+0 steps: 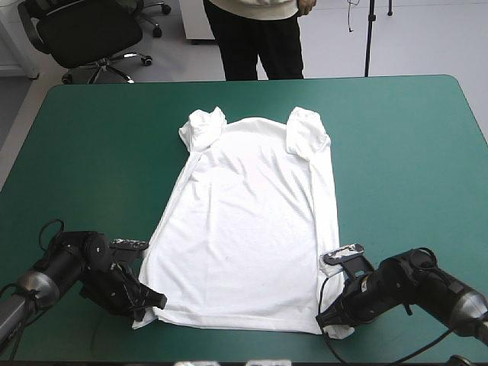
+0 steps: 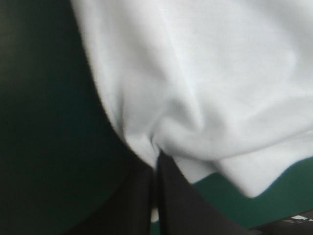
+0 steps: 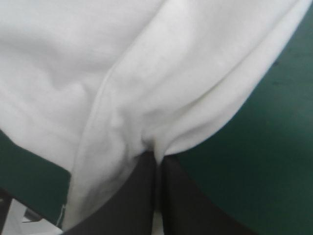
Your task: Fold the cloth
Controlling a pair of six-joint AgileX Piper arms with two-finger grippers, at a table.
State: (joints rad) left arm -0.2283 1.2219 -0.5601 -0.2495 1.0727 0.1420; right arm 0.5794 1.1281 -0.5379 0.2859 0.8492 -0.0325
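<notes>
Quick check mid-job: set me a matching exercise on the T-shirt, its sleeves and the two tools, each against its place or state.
Things:
1. T-shirt
2. sleeves
3. left tool
4. right tool

Places or states:
a. shut on the near hem corner, robot's right
b. spread flat on the teal-green cover
c. shut on the near hem corner, robot's left
d. bunched at the far end, by the shoulders

Pairs: 1-b; 2-d; 3-c; 4-a

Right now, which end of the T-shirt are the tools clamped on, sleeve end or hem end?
The hem end of the T-shirt, nearest the robot: the left tool and right tool each pinch a hem corner. The sleeve end lies untouched.
</notes>
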